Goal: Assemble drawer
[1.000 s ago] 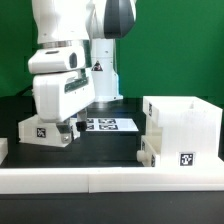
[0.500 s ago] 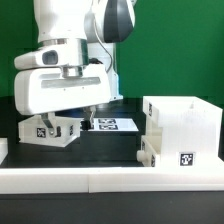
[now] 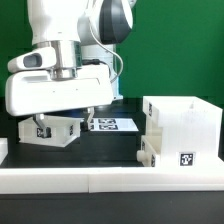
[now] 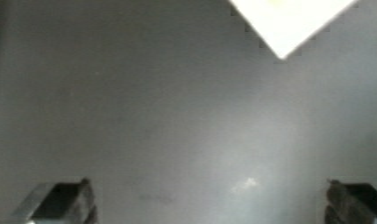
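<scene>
A small white drawer part [image 3: 52, 131] with a marker tag lies on the black table at the exterior view's left. A large white open box [image 3: 182, 130], the drawer housing, stands at the exterior view's right with tags on its front. My gripper [image 3: 64, 121] hangs just in front of the small part, its wide white hand turned sideways. In the wrist view the gripper [image 4: 206, 200] is open and empty, its dark fingertips [image 4: 60, 201] far apart over bare dark table. A white corner [image 4: 291, 22] shows at the frame's edge; I cannot tell which part it belongs to.
The marker board [image 3: 113, 124] lies flat on the table behind the gripper, between the two white parts. A white ledge [image 3: 110, 180] runs along the table's front edge. The arm's base stands behind, before a green wall.
The hand has shifted toward the exterior view's left, turning so that its wide side faces the camera. The parts have not moved.
</scene>
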`<state>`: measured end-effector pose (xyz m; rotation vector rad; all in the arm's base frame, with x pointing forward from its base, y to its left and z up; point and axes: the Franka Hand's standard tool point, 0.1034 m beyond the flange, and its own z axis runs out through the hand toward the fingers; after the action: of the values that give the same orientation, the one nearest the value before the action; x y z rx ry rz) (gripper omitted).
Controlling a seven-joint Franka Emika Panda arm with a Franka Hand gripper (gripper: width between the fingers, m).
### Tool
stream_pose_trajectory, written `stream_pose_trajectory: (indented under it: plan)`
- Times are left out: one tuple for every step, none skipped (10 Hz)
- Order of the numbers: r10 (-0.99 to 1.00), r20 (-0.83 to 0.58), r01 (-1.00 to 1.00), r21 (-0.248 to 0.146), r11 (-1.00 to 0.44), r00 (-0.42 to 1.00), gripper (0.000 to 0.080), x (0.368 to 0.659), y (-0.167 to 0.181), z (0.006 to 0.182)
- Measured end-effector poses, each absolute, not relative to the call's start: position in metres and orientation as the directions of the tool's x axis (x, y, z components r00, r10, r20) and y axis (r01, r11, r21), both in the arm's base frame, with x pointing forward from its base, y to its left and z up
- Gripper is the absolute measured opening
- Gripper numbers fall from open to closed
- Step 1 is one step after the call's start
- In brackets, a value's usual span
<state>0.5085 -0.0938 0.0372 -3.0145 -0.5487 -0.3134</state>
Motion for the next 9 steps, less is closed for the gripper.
stream_pose_trajectory:
  plan:
    - [0.293,0.209,0.307,-0.036,-0.951,0.933,0.0649,0.508,-0.094,0.037]
    - [0.231,0.207,0.246,-0.051,-0.968,0.951,0.0649,0.508,-0.095,0.037]
    - [0.12,0.205,0.137,-0.071,-0.988,0.971,0.0649,0.506,-0.101,0.04]
    - [0.024,0.201,0.042,-0.084,-0.996,0.979,0.0649,0.502,-0.104,0.045]
    - [-0.049,0.195,-0.031,-0.097,-0.995,0.98,0.0649,0.497,-0.106,0.049]
    - [-0.115,0.187,-0.096,-0.11,-0.989,0.975,0.0649,0.492,-0.11,0.051]
    - [-0.118,0.186,-0.099,-0.108,-0.989,0.975,0.0649,0.488,-0.111,0.052]
    - [-0.12,0.187,-0.101,-0.103,-0.989,0.975,0.0649,0.484,-0.111,0.055]
    - [-0.118,0.19,-0.102,-0.093,-0.99,0.975,0.0649,0.475,-0.112,0.058]
